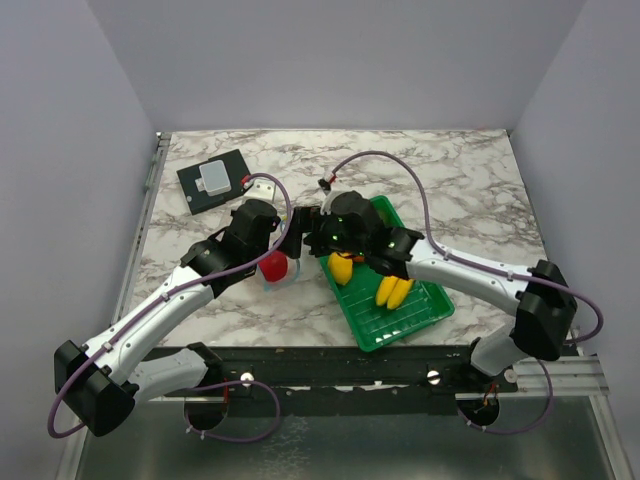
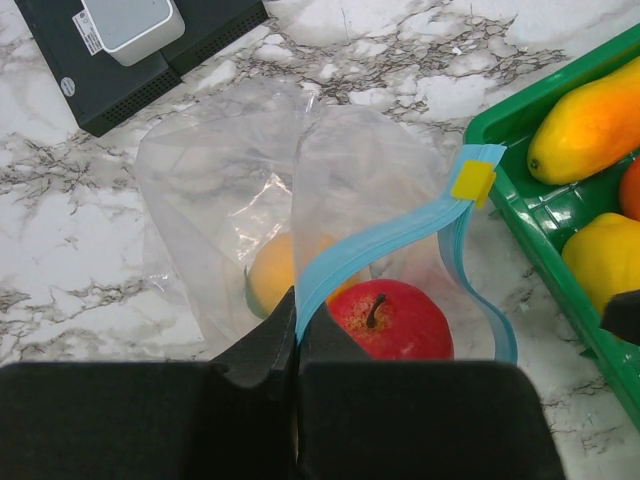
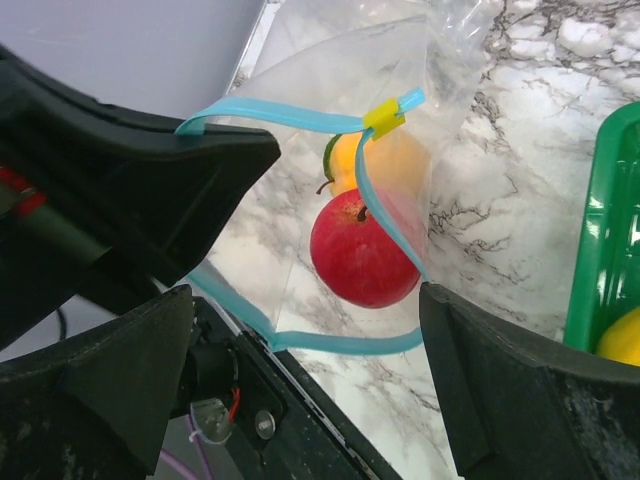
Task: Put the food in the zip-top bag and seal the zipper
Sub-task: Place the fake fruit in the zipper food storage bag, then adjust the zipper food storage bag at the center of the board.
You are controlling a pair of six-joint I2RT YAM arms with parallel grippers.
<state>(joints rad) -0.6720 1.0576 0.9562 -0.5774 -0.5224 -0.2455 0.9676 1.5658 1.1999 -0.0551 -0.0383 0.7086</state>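
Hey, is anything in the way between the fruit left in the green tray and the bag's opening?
Nothing visible blocks it. The left end effector pinches the zipper, holding the bag open beside the green tray. The red apple lies just inside the mouth, possibly narrowing it.

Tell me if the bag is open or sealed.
Open. The zipper's two blue strips bow apart in a loop, with the slider at one end, and the apple shows through the gap.

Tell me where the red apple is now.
In the top view the red apple sits inside the clear bag, beside a yellow-orange fruit, just left of the green tray.
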